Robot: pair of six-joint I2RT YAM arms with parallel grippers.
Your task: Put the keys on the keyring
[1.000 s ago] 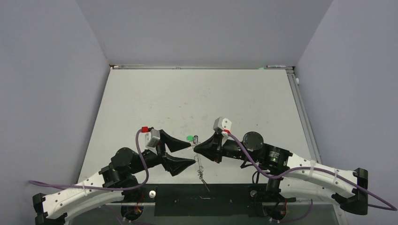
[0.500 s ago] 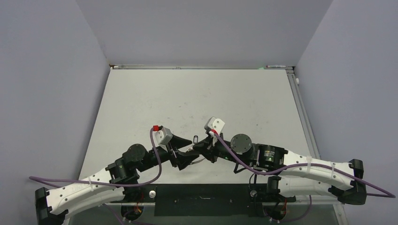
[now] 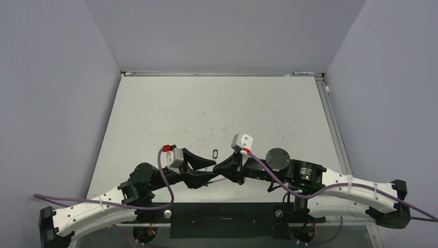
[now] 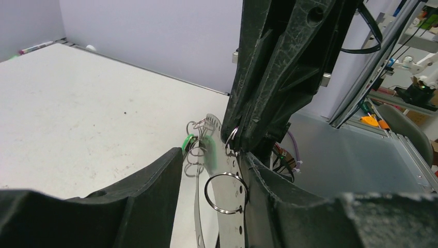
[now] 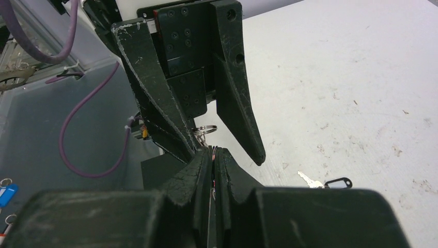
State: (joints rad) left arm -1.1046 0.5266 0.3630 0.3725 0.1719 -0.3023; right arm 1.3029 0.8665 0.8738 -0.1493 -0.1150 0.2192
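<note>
My right gripper (image 5: 213, 153) is shut on the keyring's pale strap (image 4: 228, 211), pinched thin between its pads. Below the grip hang a silver ring (image 4: 224, 192), smaller rings and a green piece (image 4: 188, 141). My left gripper (image 4: 212, 157) faces it tip to tip, with its jaws on either side of the hanging ring. One finger (image 4: 268, 196) touches the ring and the other (image 4: 155, 181) stands off it. From above, the left gripper (image 3: 208, 172) and the right gripper (image 3: 217, 169) meet at the table's near middle. One key (image 3: 215, 152) with a black head lies flat just beyond them, also the key (image 5: 330, 182) in the right wrist view.
A black strip (image 3: 222, 219) with both arm bases runs along the near table edge. Purple cables (image 3: 170, 181) loop over each arm. A grey bin (image 4: 351, 165) sits off the table's near side. Grey walls close the table's left, right and far sides.
My left gripper moved in toward the right one and its jaws narrowed around the keyring. The keyring, earlier dangling toward the near edge, now sits between the two grippers. The right gripper stays shut.
</note>
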